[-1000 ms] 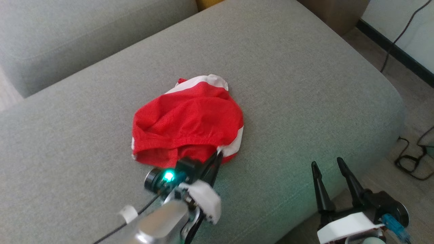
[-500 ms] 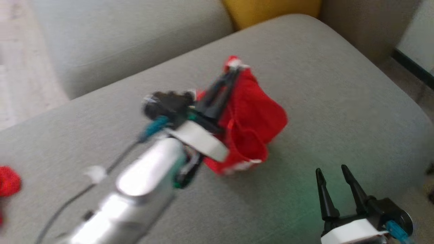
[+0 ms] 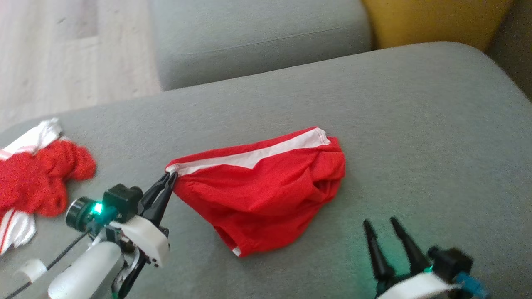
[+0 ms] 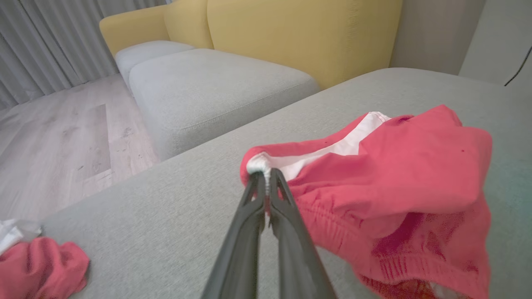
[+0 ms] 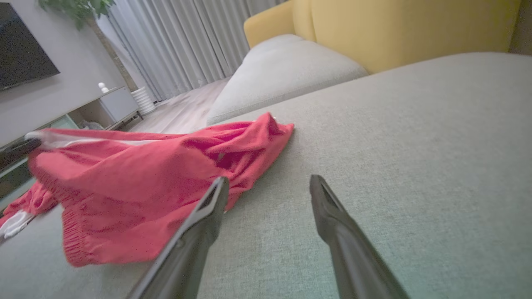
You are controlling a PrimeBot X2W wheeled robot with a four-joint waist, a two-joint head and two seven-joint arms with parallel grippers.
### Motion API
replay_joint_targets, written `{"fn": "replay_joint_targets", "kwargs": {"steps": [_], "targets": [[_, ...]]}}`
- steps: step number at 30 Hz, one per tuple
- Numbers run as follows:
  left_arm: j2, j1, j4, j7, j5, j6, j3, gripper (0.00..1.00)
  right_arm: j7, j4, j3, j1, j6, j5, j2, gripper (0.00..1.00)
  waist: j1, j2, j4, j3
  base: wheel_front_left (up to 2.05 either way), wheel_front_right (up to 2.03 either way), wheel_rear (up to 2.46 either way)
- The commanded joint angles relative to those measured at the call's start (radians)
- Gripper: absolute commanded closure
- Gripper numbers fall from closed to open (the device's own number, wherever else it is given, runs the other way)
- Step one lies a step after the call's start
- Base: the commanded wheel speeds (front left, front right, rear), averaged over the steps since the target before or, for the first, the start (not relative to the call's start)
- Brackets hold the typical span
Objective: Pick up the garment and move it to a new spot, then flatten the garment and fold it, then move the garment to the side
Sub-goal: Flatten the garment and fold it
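Head view: the garment [image 3: 266, 195], red with a white stripe, lies rumpled mid-cushion on the grey sofa [image 3: 415, 124]. Its left corner is pinched in the clenched left hand [image 3: 171, 176]. The right hand [image 3: 379, 222] waits released at the near right, touching nothing. A second red heap [image 3: 37, 182] sits far left.

Left wrist view: fingertips [image 4: 249, 211] grip the white hem just at its edge. That is a thin hold, so I'd judge a low, steady drag safer than a jerk.

Right wrist view: parted fingers [image 5: 205, 216] face soft, wrinkled knit with a gathered elastic band. Taking the opposite corner should spread it flat over the coarse weave.
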Motion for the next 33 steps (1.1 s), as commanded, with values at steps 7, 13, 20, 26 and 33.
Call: {"fn": "replay_joint_targets", "kwargs": {"steps": [7, 13, 20, 26, 33], "targets": [[0.051, -0.150, -0.051, 0.049, 0.030, -0.030, 0.026, 1.00, -0.007, 0.094, 0.206, -0.319, 0.008, 0.285, -0.241, 0.00, 0.0001, 0.0000, 0.140, 0.118, 0.00, 0.00, 0.00], [0.024, -0.227, -0.056, 0.058, 0.056, -0.049, 0.011, 1.00, 0.100, 0.234, 0.407, -0.584, 0.008, 0.406, -0.365, 0.00, 0.0001, 0.0000, 0.192, 0.186, 0.00, 0.00, 0.00], [-0.022, -0.276, -0.033, 0.052, 0.067, -0.065, -0.008, 1.00, 0.200, 0.428, 0.570, -0.784, 0.008, 0.492, -0.372, 0.00, 0.0001, 0.0000, 0.247, 0.220, 0.00, 0.00, 0.00], [-0.050, -0.302, -0.007, 0.040, 0.074, -0.077, -0.023, 1.00, 0.230, 0.567, 0.654, -0.866, 0.008, 0.530, -0.339, 0.00, 0.0001, 0.0000, 0.278, 0.234, 0.00, 0.00, 0.00], [-0.066, -0.325, 0.017, 0.028, 0.075, -0.090, -0.035, 1.00, 0.235, 0.617, 0.738, -0.915, 0.008, 0.595, -0.326, 0.98, 0.0001, 0.0000, 0.299, 0.254, 0.00, 0.00, 0.00]]}}
